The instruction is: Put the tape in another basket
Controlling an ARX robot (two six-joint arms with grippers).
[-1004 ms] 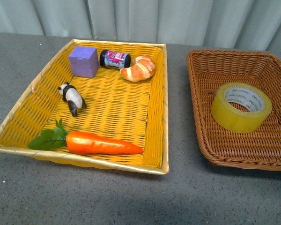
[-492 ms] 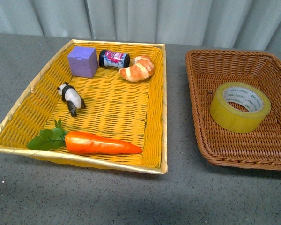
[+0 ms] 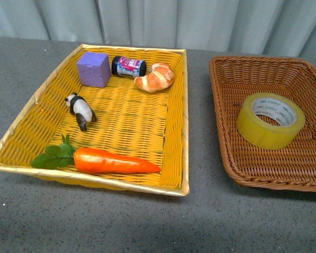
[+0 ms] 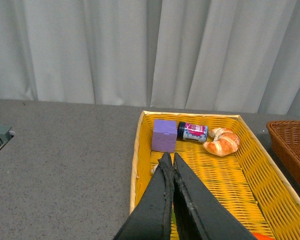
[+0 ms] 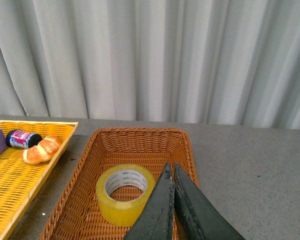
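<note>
Tape (image 3: 270, 120) lies flat in the brown basket (image 3: 229, 153), on the right side of the grey surface (image 3: 147, 221), with its open core facing up and a little toward the far right. It sits near the middle of that basket, apart from the walls as far as I can see. The yellow basket (image 3: 185, 121) stands just beside it on the left and holds a carrot (image 3: 116, 161), a panda figure (image 3: 81, 110), a purple cube (image 3: 94, 68), a small jar (image 3: 129, 66) and a croissant (image 3: 155, 77).

My right tool (image 5: 170, 170) is held level, short of the near side of the brown basket, its two fingers pressed together and holding nothing. My left tool (image 4: 169, 161) is held level, short of the near side of the yellow basket, also pressed together and empty. Neither arm shows in the front view.

I judge that the task is at its beginning or already at its end; from this moment alone I cannot tell which. If the roll must go to the yellow basket, I think the right tool is the better one, since it is nearest. I should first spread the fingers wide, then come down with one finger inside the core and one outside the wall of the roll. The roll is smooth, so the pinch should be firm. The middle of the yellow basket is free, a good place to set it.
</note>
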